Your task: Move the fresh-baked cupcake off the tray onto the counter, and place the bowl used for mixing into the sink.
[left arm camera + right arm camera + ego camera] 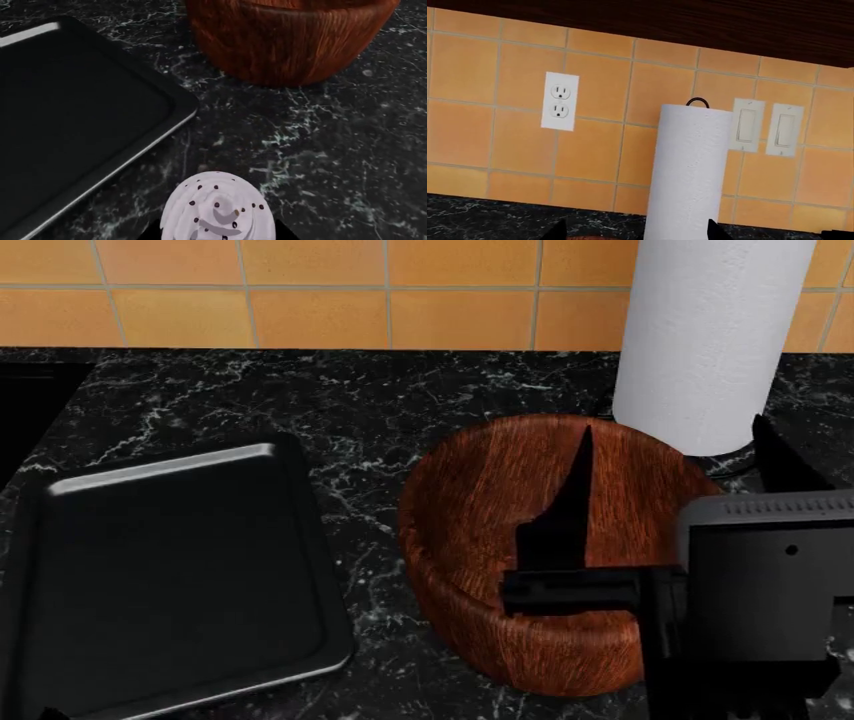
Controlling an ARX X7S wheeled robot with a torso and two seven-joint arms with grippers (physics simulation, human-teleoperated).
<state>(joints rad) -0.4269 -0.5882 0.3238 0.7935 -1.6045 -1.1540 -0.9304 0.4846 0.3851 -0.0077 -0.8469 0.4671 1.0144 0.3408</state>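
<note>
The cupcake (217, 202), white swirled frosting with dark sprinkles, sits between the black fingers of my left gripper (218, 231), which is shut on it over the black veined counter (320, 150), just beside the empty dark tray (73, 125). The tray (174, 570) also lies at the left of the head view, where neither the cupcake nor the left gripper shows. The reddish-brown wooden bowl (534, 540) stands right of the tray. My right gripper (673, 426) is open wide, one finger (567, 500) over the bowl's inside, the other past its right rim. A black corner of the sink (27, 410) shows far left.
A white paper towel roll (707, 330) stands upright just behind the bowl, close to the right gripper (635, 231). An orange tiled wall with an outlet (559, 101) and light switches (764, 127) backs the counter (374, 400).
</note>
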